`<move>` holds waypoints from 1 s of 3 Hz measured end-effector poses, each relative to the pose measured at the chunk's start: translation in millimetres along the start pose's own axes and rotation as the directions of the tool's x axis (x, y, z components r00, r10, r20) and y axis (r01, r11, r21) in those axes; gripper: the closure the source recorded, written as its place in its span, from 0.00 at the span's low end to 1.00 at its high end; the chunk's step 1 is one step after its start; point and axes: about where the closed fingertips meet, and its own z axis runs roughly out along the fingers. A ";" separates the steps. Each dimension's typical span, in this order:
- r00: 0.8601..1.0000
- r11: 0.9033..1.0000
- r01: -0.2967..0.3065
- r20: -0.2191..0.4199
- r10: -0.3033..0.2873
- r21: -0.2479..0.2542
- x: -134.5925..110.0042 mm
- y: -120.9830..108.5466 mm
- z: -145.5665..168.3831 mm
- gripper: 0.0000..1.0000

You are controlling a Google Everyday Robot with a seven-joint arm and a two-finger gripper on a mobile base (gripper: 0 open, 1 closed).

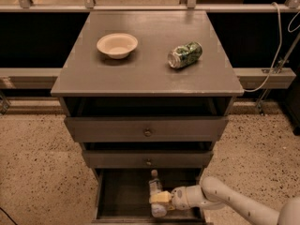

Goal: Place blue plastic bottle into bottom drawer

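Observation:
The blue plastic bottle [154,187] lies lengthwise inside the open bottom drawer [123,197] of the grey cabinet, cap toward the back. My gripper [161,198] reaches in from the right on a white arm. Its yellowish fingers are closed across the middle of the bottle, low in the drawer. The bottle's lower end shows just below the gripper, near the drawer's front.
On the cabinet top [145,74] stand a cream bowl [117,45] and a crushed green can [184,55]. The two knobbed drawers [147,131] above the bottom one stick out slightly. Speckled floor lies on both sides. A cable hangs at the right.

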 end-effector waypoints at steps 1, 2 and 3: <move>1.000 0.999 0.007 0.011 -0.006 -0.048 17.1 14.8 8.2 0.85; 1.000 0.999 0.008 0.014 -0.007 -0.044 16.3 13.4 10.4 0.62; 1.000 0.999 0.008 0.018 -0.007 -0.043 15.3 13.0 12.6 0.39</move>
